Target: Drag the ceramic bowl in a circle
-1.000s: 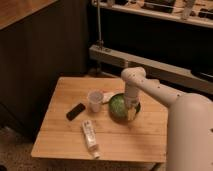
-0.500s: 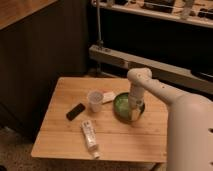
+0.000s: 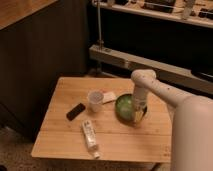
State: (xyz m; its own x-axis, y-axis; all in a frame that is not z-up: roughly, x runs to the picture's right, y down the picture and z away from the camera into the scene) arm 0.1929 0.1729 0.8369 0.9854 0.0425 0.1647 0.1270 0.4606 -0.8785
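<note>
The pincer (image 3: 138, 116) hangs down at a slant from a white arm that reaches in from the right. Its tip sits at the right-hand rim of the bowl (image 3: 125, 105). This view does not show whether the pincer is open, closed or gripping the rim.

The bowl is round, shallow and glossy green. It stands on a small wooden worktop (image 3: 60, 136), right of centre. A small pale cup (image 3: 95, 100) stands near the bowl's left side without touching it, and a flat white packet (image 3: 109, 96) lies just behind the cup. Further left lies a dark oblong object (image 3: 76, 111). A white tube (image 3: 90, 136) lies on its side toward the front edge.

As ceramic, the bowl is probably stiff and fairly heavy for its size, with a slick glaze. On smooth wood it should slide rather than tip, as long as the pull stays low and level. The rim looks like the best place to take hold, pinching the wall where the pincer already is. A loose hold could slip off the glaze.

The bowl could chip if it knocks the cup or goes over the right edge. The circle therefore seems best kept tight, within the bare wood around it.
</note>
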